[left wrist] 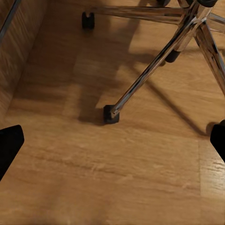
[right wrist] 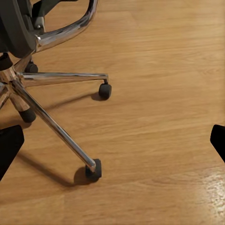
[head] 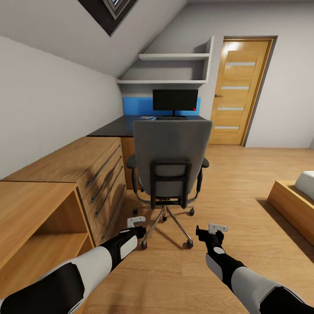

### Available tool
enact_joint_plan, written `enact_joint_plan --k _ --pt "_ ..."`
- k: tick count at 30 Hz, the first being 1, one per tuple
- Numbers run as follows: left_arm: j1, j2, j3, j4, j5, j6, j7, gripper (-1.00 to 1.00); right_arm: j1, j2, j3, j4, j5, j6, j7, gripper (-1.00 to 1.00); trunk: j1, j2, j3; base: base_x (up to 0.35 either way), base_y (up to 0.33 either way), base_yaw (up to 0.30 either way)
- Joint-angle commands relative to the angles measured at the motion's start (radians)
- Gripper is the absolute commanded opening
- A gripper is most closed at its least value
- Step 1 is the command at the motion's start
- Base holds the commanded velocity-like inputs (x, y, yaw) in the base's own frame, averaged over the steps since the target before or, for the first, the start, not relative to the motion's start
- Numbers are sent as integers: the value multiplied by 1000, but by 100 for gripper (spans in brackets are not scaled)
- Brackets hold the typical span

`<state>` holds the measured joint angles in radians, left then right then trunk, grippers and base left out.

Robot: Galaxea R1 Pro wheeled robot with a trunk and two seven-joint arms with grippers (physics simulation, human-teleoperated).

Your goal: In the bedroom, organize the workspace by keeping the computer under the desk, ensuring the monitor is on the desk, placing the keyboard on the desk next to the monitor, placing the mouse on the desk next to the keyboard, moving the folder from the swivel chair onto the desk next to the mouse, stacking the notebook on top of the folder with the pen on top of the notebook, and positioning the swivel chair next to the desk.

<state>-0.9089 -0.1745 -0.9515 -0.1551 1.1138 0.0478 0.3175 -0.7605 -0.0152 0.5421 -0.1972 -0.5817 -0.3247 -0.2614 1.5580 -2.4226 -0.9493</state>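
Both claws are spread wide and holding nothing: the left claw [head: 136, 221] and the right claw [head: 216, 228] hang low over the oak floor [head: 244, 174], just behind the swivel chair [head: 170, 161]. In each wrist view the dark fingertips [left wrist: 9, 145] sit far apart at the picture's edges, with bare floor and the chair's chrome legs between them.

Progress, as far as I can judge: the monitor [head: 175, 100] already stands on the bench [head: 113, 126], so that bit looks done. The chair sits right in front of the bench, back turned to the camera, so it's roughly where it should end up, but its back hides the seat and I can't tell if the folder is on it. Something small and blue [head: 147, 117] lies on the bench top left of the monitor; too small to say what it is. Keyboard, mouse, notebook, pen, computer: can't pick any of them out, so most of the job looks still ahead.

Count: one chair, one monitor, one bench, two claws, one oak drawer unit [head: 87, 170] on the left, one door [head: 240, 91].
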Motion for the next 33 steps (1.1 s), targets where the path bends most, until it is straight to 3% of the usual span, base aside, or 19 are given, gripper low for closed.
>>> enact_joint_plan --k 1,21,23,25,28,29,31,32,33 --pt "-1 0 -5 -1 1 4 6 100 0 -1 8 -1 -7 -2 -5 100 0 0 -1 0 0 0" --pt "-1 0 -6 0 3 17 6 100 0 -1 10 6 -4 -2 0 100 0 0 -1 149 0 0" --pt "-1 0 -6 0 2 34 3 100 1 0 12 7 -4 4 22 100 0 0 -1 307 0 0" --pt "-1 0 -6 0 1 37 2 100 1 0 12 7 -4 25 118 100 0 0 -1 143 0 0" --pt "-1 0 -7 0 -1 38 2 100 1 0 13 7 -3 52 139 100 0 0 -1 30 0 0" --pt "-1 0 -14 -2 -7 39 0 100 1 1 19 7 26 77 148 100 0 0 -1 3 0 0" --pt "-1 0 -31 -2 -21 39 -1 100 1 1 20 7 41 80 149 100 0 0 -1 2 0 0" --pt "0 0 -75 -4 -46 39 -14 100 1 2 22 7 52 81 151 100 0 0 -1 0 0 0" --pt "0 0 -81 -5 -49 39 -18 100 1 3 22 7 53 81 152 100 0 0 -1 0 0 0"
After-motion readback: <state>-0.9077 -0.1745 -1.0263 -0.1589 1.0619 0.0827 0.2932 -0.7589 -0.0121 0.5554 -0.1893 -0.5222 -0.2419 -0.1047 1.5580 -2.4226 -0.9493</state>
